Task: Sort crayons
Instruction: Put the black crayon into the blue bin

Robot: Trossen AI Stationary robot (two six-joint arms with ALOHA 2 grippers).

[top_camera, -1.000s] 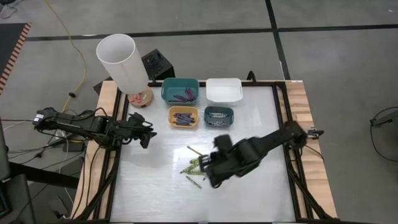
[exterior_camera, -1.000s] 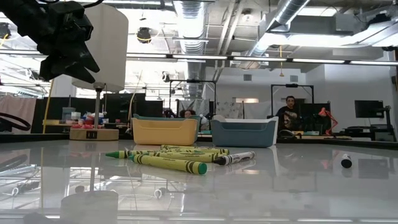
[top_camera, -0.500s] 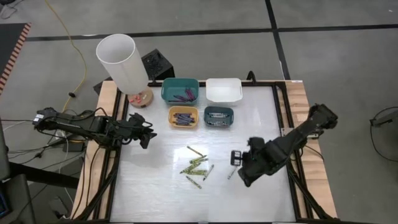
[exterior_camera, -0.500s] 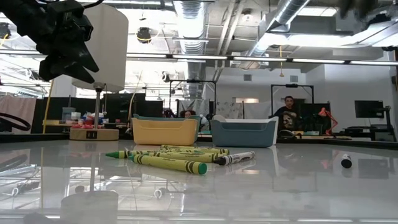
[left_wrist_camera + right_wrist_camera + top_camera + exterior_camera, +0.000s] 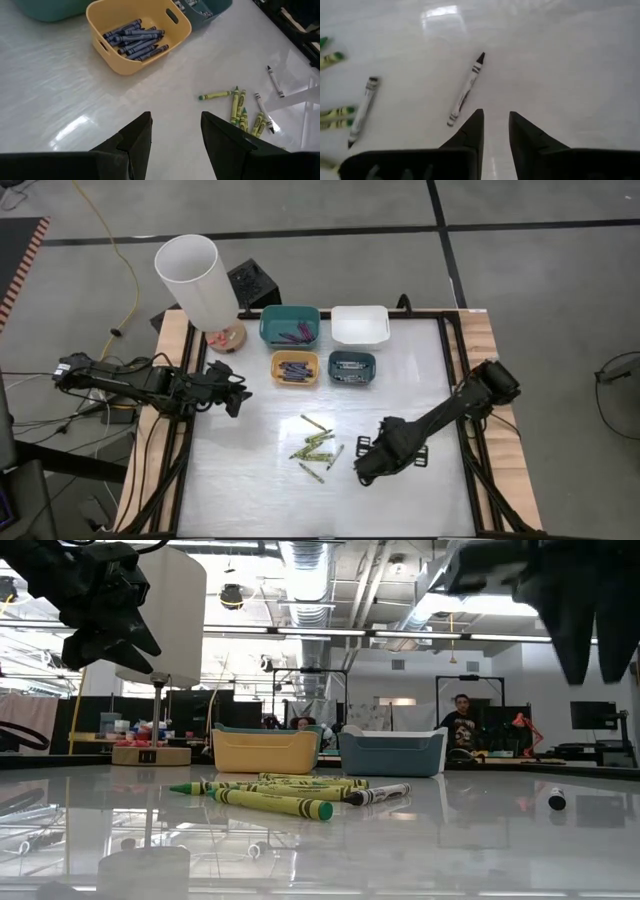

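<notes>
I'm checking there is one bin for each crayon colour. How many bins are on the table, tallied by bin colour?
Teal bin: 1
White bin: 1
Yellow bin: 1
Blue-grey bin: 1
Total: 4

R arm is reaching in from the table's right edge, stretching diagonally toward mid-table, wrist low; right gripper (image 5: pixel 366 464) is pointing down at the surface w/ fingers (image 5: pixel 470 131) parted by a narrow gap, holding nothing. L arm is lying across the left edge; left gripper (image 5: pixel 238 394) is hanging open, empty.
</notes>
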